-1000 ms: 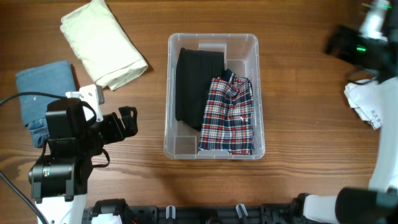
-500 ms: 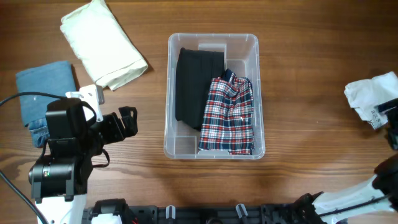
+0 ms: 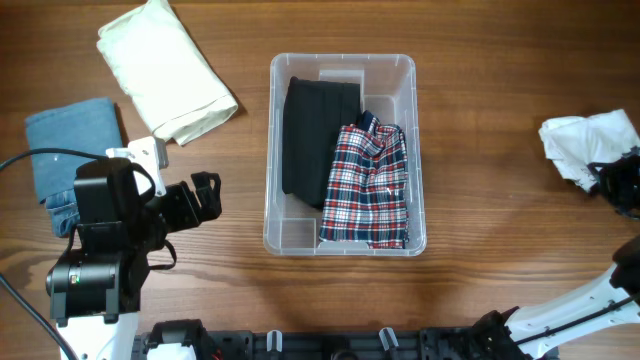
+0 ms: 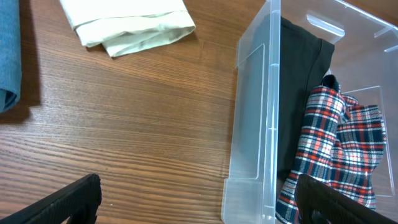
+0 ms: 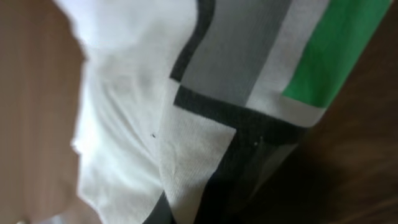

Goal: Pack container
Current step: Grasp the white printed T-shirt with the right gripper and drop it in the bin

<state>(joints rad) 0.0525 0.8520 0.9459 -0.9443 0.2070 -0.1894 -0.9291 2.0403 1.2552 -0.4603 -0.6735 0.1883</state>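
Note:
The clear container (image 3: 343, 68) sits mid-table and holds a folded black garment (image 3: 305, 135) beside a red plaid shirt (image 3: 368, 185). At the table's right edge my right gripper (image 3: 612, 178) is shut on a crumpled white garment (image 3: 580, 142). That white garment (image 5: 124, 124), printed in grey, black and green, fills the right wrist view and hides the fingers. My left gripper (image 3: 205, 195) hangs open and empty to the left of the container. In the left wrist view the container's wall (image 4: 255, 124) stands between the fingers of that left gripper (image 4: 199, 208), with the plaid shirt (image 4: 336, 143) behind it.
A folded cream cloth (image 3: 165, 70) lies at the back left, also seen as the cream cloth (image 4: 127, 22) in the left wrist view. Folded blue denim (image 3: 70, 150) lies at the left edge beside the left arm. Bare wood separates the container from the white garment.
My right arm swung down from the back right corner onto the white garment and its gripper shut. The garment bunched and shifted slightly left. The left arm stayed still.

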